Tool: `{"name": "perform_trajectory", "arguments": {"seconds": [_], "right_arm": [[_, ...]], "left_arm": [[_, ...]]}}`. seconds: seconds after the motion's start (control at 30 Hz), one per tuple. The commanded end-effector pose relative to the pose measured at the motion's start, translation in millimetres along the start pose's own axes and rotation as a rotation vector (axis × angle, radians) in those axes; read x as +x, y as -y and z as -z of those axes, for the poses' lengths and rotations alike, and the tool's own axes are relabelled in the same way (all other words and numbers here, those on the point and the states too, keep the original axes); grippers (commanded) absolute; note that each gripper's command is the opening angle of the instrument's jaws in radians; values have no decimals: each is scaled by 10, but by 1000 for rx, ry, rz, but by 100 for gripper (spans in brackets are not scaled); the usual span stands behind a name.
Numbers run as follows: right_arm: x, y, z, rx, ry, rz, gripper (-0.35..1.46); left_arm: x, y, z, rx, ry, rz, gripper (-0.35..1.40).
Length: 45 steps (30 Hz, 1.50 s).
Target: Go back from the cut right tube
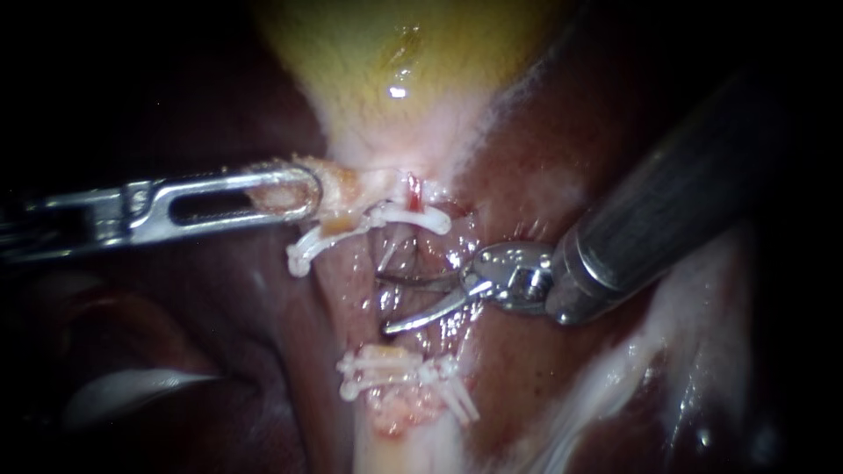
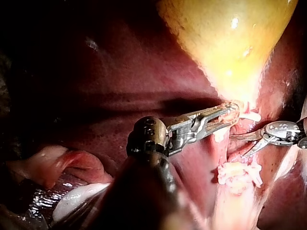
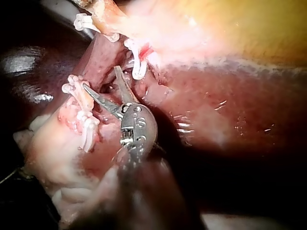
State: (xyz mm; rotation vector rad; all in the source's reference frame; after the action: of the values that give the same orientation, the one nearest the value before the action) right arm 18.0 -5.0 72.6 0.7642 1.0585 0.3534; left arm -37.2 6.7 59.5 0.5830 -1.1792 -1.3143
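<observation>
place — surgical bench setup | signs — exposed liver (image 1: 536,167), yellow gallbladder (image 1: 395,53), white clips (image 1: 379,373) on a tube (image 1: 347,290)

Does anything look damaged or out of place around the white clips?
Only the tube: it is cut through, leaving a gap between the upper clips and lower clips, where the right instrument holds its blades open. Red shows at the upper stump.

The light comes from the camera's side and pools in the middle of the endoscope view, while its edges sink into black. The gallbladder (image 1: 386,44) carries a white glint, the wet liver (image 1: 527,158) shows small sparkles, and the left instrument (image 1: 307,191) shines hard. In the right wrist view a deep shadow lies on the liver beside the right instrument (image 3: 100,77).
</observation>
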Motion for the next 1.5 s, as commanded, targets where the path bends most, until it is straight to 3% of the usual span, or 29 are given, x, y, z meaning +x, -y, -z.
{"name": "perform_trajectory", "arguments": {"seconds": [0.03, 0.17, 0.3, 0.5, 0.7, 0.97, 1.33, 1.5], "right_arm": [[1, 1, 6, -32, -5, 42, 141], [8, 16, 34, -141, -7, 163, 145], [18, 33, 65, -213, 10, 259, 145], [32, 52, 118, -292, 43, 332, 145], [39, 63, 152, -371, 82, 374, 145], [41, 66, 161, -378, 87, 377, 145], [40, 67, 161, -370, 85, 379, 145], [40, 67, 161, -369, 85, 379, 145]], "left_arm": [[0, 0, 0, 2, 0, 0, -35], [0, -1, 1, 2, -1, 0, -35], [0, -1, 1, 2, -1, 0, -35], [-1, -2, 1, 3, -1, 0, -35], [-1, -5, 0, 3, -1, 0, -35], [3, -21, -14, -1, 8, -4, -35], [27, -55, -69, -10, 29, -21, -35], [35, -63, -87, -14, 17, -26, -35]]}}
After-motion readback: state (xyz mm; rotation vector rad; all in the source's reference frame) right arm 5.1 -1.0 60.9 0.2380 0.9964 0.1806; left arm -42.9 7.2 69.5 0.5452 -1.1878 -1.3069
